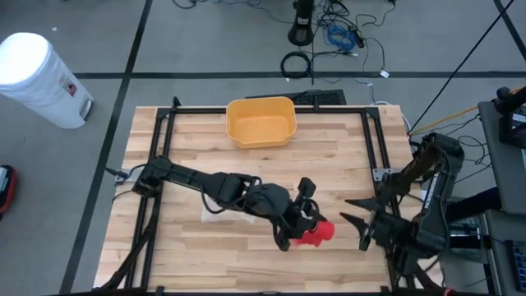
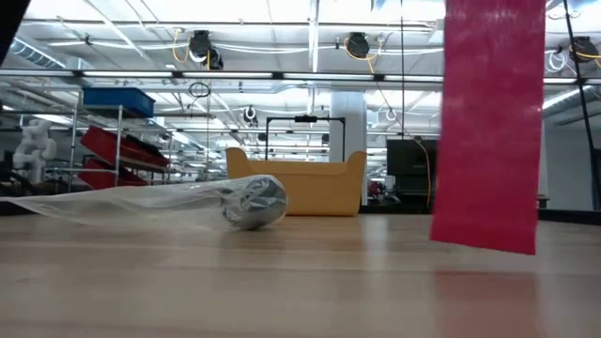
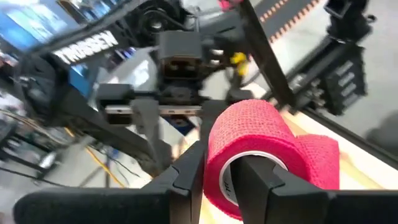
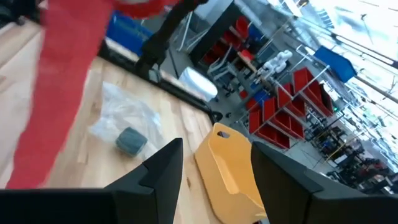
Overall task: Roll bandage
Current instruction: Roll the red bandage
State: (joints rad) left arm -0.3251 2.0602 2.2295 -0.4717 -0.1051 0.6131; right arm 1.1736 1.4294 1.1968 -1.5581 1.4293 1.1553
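- A light wooden table (image 1: 189,247) carries everything.
- A yellow bin (image 1: 260,121) sits at its far edge.
- A clear plastic wrapper (image 2: 122,199) holding a grey roll (image 2: 254,201) lies mid-table.

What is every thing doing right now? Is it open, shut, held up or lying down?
Red bandage roll: held up by the left tool, one finger inside its core, loose strip hanging down.
Left tool: shut on the roll's wall.
Right tool: open, holding nothing.
Yellow bin: upright, nothing showing inside.
Clear plastic bag: lying flat on the table.
Grey roll: lying in the bag.
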